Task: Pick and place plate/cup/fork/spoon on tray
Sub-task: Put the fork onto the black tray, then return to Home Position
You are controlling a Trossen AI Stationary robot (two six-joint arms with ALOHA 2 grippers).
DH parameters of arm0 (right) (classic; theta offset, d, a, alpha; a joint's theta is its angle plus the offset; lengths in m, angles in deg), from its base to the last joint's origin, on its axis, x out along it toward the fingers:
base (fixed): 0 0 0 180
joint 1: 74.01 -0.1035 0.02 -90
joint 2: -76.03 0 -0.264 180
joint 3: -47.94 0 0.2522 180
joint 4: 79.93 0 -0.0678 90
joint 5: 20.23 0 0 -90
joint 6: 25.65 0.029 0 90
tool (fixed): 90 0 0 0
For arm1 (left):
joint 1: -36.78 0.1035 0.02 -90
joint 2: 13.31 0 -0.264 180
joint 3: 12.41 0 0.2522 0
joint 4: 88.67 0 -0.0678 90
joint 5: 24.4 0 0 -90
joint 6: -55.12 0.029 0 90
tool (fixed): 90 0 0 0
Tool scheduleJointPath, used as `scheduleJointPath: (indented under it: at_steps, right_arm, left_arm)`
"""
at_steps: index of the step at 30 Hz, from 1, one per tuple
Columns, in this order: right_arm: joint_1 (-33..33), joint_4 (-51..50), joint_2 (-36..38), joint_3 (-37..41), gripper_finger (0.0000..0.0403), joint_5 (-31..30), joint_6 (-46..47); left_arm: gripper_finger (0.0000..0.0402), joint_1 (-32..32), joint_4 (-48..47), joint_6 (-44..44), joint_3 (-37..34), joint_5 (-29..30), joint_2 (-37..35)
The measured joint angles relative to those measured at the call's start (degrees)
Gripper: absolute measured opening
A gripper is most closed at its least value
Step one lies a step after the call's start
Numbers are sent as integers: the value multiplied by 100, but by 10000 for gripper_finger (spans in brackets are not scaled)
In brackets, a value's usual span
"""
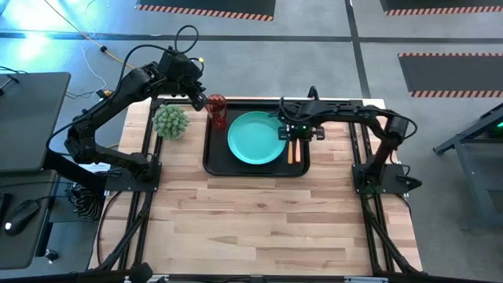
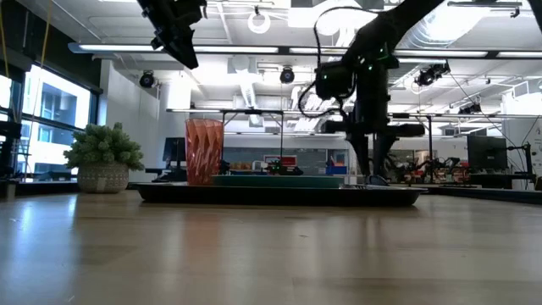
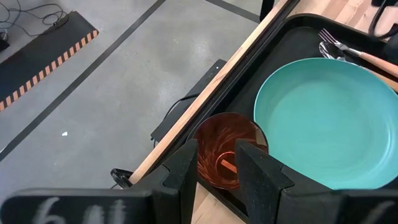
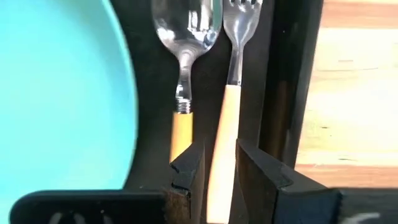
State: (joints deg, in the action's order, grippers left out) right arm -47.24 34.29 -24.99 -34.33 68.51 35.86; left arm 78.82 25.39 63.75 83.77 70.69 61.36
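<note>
Right tool (image 4: pixel 214 168) straddles the fork (image 4: pixel 225 124) handle at the tray's (image 1: pixel 212 161) three o'clock, fingers parted: placing, lift clear next; plate (image 1: pixel 256 137), cup (image 1: pixel 217 110), spoon (image 4: pixel 184 74) aboard; left tool (image 3: pixel 214 168) released above cup

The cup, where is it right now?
In the high view the cup stands in the tray's far left corner, just left of the plate, with the left gripper beside it.
</note>
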Motion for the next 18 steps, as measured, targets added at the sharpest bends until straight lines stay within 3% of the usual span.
scheduleJointPath:
  at_steps: [4,11,18]
  right_arm:
    - [-18,113,369,0,83,-2,-208]
    - [-244,1283,1146,0,83,-7,-1182]
    - [-379,2493,1854,-2,83,-323,-2526]
  left_arm:
    - [99,0,-2,-119,2,-65,0]
    - [99,-110,-24,-684,2,-1615,-6]
    - [99,-815,66,-1268,-98,-1616,-45]
